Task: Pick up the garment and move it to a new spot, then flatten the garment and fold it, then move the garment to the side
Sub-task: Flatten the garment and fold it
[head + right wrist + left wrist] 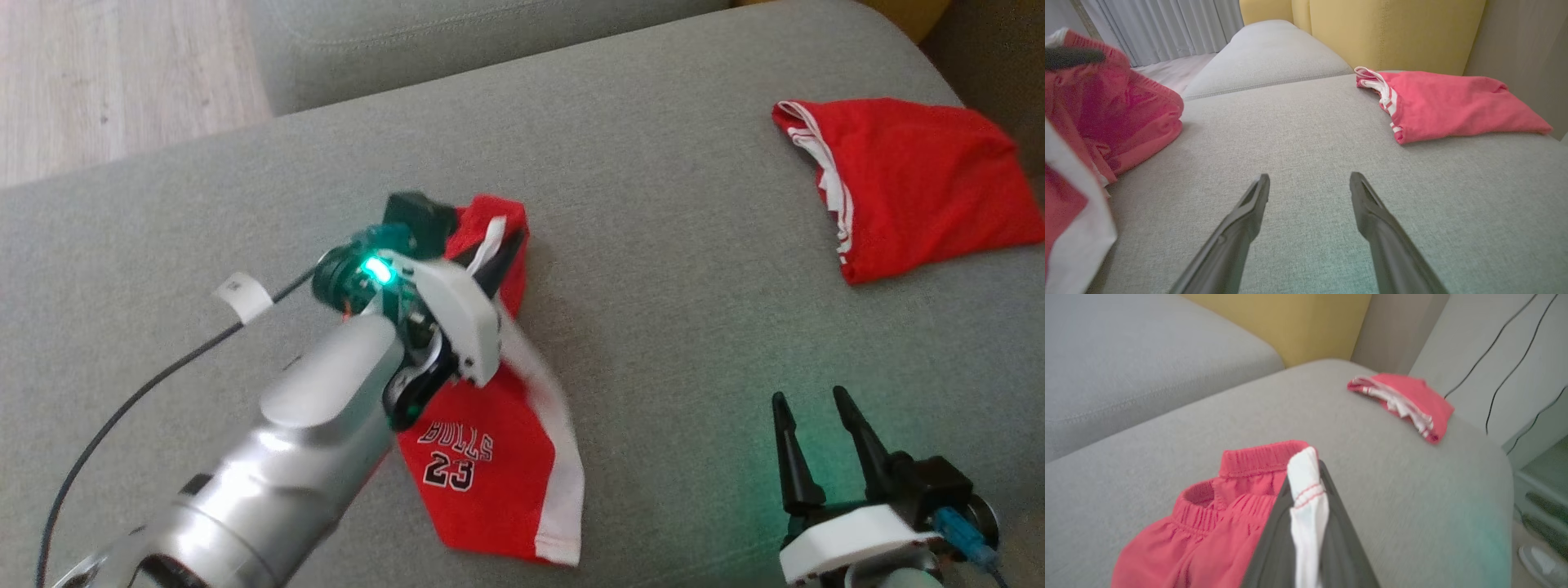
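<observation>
The garment is a pair of red shorts with a white side stripe and "BULLS 23" printed on it, lying crumpled on the grey sofa seat. My left gripper is shut on the white trim near the waistband. In the left wrist view the white strip is pinched between the fingers of the left gripper, with the red garment bunched to the left. My right gripper stands open at the lower right, apart from the cloth. In the right wrist view the right gripper hovers over bare seat, the garment at far left.
A second red garment, folded, lies at the seat's far right corner. A black cable with a white tag trails from my left arm. Wooden floor lies beyond the seat's left edge. A yellow cushion stands behind.
</observation>
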